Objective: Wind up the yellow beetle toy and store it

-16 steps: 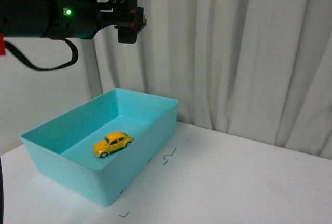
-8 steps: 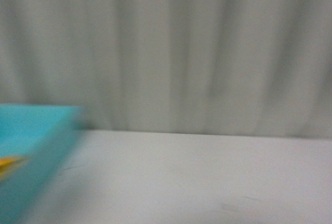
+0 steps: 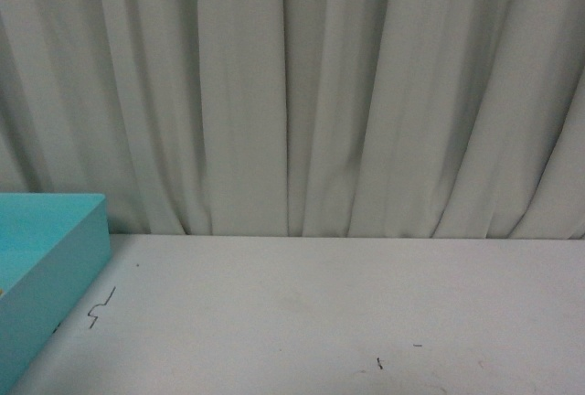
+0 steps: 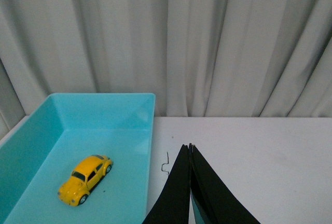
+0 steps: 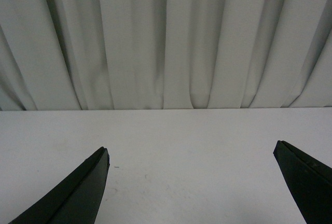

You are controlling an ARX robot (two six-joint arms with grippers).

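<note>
The beetle (image 4: 85,179) sits on its wheels on the floor of the teal bin (image 4: 152,130), well inside the walls and touching none of them, as the left wrist view shows. Its long axis runs on a slant across the bin floor, nose toward the near corner and tail toward the far wall and the bin's inner side. The left hand (image 4: 190,148) is pressed closed, its two dark fingers meeting at a point with nothing between them, and it hangs over the white surface (image 4: 249,151) just outside the bin's long wall; the beetle lies off to that hand's side, across the wall, apart from the fingers. The right hand (image 5: 191,154) is spread wide open and empty, over bare surface before the curtain (image 5: 166,37), with no bin or toy in its view, so the left hand is plainly the nearer of the two. The front view catches only a corner of the bin at its left edge, with small dark marks (image 3: 101,306) on the surface beside it, and neither arm. Judged from this, the toy looks already stored; whether it has been wound cannot be told.
</note>
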